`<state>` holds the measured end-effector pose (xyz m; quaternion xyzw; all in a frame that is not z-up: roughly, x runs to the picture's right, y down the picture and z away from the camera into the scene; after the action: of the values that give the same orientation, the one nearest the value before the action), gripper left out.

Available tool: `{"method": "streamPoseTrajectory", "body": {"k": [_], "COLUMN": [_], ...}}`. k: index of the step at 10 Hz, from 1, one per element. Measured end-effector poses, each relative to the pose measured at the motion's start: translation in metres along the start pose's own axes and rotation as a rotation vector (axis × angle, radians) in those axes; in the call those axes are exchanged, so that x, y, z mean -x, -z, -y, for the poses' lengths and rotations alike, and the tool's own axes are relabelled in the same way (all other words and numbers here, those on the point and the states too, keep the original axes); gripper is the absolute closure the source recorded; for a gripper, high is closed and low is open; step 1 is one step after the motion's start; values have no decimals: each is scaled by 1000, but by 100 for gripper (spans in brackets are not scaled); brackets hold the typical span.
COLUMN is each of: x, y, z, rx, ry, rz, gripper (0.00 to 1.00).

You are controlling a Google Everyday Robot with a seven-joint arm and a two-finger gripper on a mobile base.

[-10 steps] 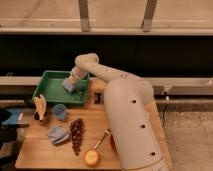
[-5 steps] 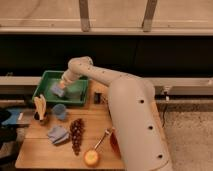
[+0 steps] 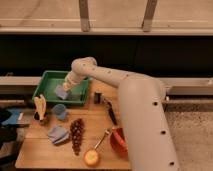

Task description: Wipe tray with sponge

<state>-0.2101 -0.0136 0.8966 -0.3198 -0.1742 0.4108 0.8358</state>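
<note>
So the robot's single white arm (image 3: pixel 135 95) came in from the lower right, bent at the elbow above the back of the table, and dropped into the green tray (image 3: pixel 48 81). The gripper (image 3: pixel 65 88) sat low inside the tray, right of center, clenched on the grey-blue sponge (image 3: pixel 60 93). The sponge stuck out from the fingertips toward the tray floor. Whether it was actually pressed flat on the floor or a hair above it couldn't be made out. The fingers themselves mostly blended into the wrist, so only the clamp around the sponge's top read clearly.

The tray was at the back left of the wooden table (image 3: pixel 45 152), and its right rear corner was hidden behind the forearm.

Other stuff on the table:
- 1 small blue cup (image 3: pixel 60 111) just in front of the tray
- a yellowish thing (image 3: pixel 39 105), maybe a banana, left of the cup
- a light-blue cloth (image 3: pixel 57 134) beside a bunch of dark grapes (image 3: pixel 76 135)
- a round orange fruit (image 3: pixel 91 158) at the front edge
- a red bowl (image 3: pixel 118 141), partly covered by the big arm link
- 1 small dark can (image 3: pixel 97 97) right of the tray

Something blue (image 3: pixel 12 118) was cut off at the left edge, too dim to name.
</note>
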Motion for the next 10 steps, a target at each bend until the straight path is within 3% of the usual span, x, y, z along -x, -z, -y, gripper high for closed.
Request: {"method": "streamPoseTrajectory", "body": {"k": [3, 7, 10], "x": [-13, 3, 27], "y": [11, 2, -13], "z": [21, 48, 50], "rx": [-30, -51, -40], "ry": [-64, -104, -81], "rz": [4, 39, 57], "gripper": [100, 100, 100]}}
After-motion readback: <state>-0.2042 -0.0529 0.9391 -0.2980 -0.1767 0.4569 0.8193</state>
